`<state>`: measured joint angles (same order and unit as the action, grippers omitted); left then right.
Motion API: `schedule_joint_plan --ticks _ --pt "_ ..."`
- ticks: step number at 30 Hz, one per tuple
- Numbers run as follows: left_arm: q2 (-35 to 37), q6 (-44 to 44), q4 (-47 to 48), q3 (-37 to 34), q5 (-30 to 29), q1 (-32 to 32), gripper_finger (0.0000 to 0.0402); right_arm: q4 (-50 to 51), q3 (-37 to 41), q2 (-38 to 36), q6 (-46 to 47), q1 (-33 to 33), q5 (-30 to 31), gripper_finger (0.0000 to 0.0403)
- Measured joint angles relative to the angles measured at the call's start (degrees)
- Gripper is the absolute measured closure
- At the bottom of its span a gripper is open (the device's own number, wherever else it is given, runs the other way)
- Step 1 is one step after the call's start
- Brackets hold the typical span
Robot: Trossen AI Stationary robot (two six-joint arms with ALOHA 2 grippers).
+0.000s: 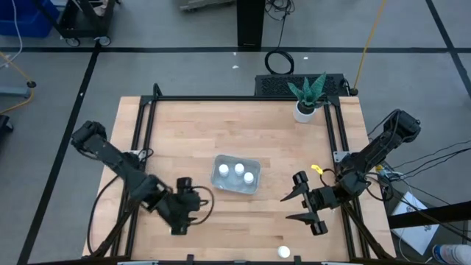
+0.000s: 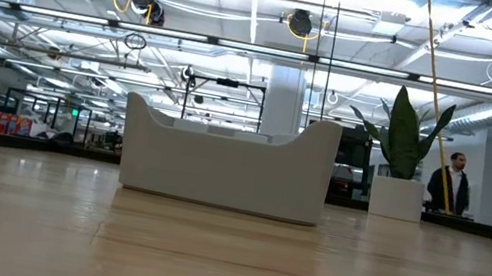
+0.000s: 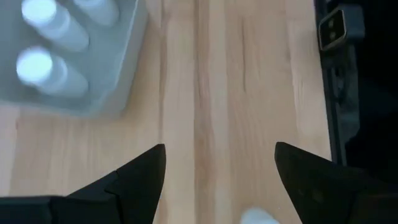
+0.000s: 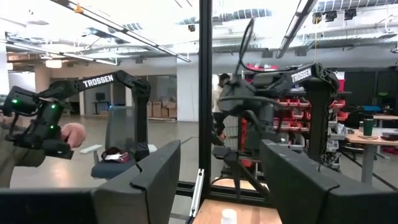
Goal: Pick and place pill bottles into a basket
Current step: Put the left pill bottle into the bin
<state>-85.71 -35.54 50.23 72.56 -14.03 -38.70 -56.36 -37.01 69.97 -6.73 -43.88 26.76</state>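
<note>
The basket (image 1: 235,174) stands at the table's middle with three white pill bottles (image 1: 239,171) upright in it; it also shows in the low view (image 2: 227,160) and the left wrist view (image 3: 93,74). My left gripper (image 1: 188,193) is open, just left of and nearer than the basket. A white bottle top (image 3: 258,216) shows low between its fingers (image 3: 217,168); I cannot tell whether they touch it. Another bottle (image 1: 284,252) stands near the front edge. My right gripper (image 1: 298,200) is open and empty, right of the basket, held above the table (image 4: 221,168).
A white pot with a green plant (image 1: 304,109) stands at the table's far right corner. A black frame rail (image 1: 140,147) runs along the table's sides. People stand in the room beyond the table (image 2: 446,184). Bare wood lies between the basket and the near edge.
</note>
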Motion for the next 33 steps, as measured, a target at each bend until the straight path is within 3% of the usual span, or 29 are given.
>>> schedule_joint_plan --ticks 17,33 --pt "0.04 -29.42 12.56 0.08 1.81 -14.98 0.0094 -0.04 0.01 0.0 -0.48 0.02 0.04 0.019" --pt "0.04 -30.42 12.98 0.1 -0.08 -16.24 0.0094 -1.69 0.0 0.0 -1.94 0.04 0.03 0.019"
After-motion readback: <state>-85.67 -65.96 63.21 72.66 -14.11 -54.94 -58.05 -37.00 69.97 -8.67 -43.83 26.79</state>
